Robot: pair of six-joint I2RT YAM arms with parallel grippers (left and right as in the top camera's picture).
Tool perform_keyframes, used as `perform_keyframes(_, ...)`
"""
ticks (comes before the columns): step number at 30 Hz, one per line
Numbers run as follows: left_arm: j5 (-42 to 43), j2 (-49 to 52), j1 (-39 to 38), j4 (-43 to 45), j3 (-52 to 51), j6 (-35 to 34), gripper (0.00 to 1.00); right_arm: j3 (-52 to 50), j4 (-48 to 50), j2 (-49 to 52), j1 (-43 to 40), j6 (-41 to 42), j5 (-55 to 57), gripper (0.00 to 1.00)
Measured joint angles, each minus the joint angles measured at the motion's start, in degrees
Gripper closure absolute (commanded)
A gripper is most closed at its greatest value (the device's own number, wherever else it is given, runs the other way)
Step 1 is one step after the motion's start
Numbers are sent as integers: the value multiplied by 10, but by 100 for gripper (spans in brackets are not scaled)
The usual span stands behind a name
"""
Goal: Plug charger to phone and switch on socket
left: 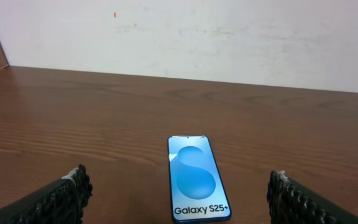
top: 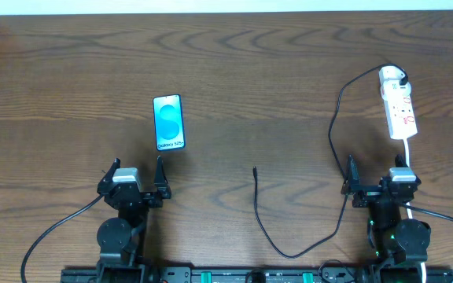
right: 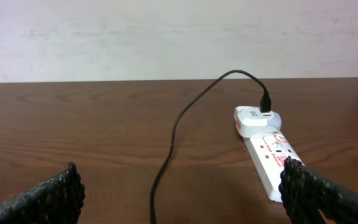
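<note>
The phone (top: 169,123) lies flat, blue screen up, left of centre; in the left wrist view (left: 197,179) it lies just ahead of my open, empty left gripper (top: 136,174). The white socket strip (top: 399,108) lies at the far right, with the charger's white plug head (top: 391,77) plugged into its far end; both show in the right wrist view, strip (right: 267,162) and plug head (right: 256,121). The black charger cable (top: 333,126) loops down to a free connector tip (top: 255,170) at centre. My right gripper (top: 376,179) is open and empty, just short of the strip.
The wooden table (top: 258,71) runs back to a white wall (left: 185,37). The strip's thick white cord (top: 408,153) runs toward the right arm's base. Black arm cables trail at the front edge.
</note>
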Motion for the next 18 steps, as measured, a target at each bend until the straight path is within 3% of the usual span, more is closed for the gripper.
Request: perform_keyframes(18,0,0,0,0,0,0,8,0,0,0,0,0,0,1)
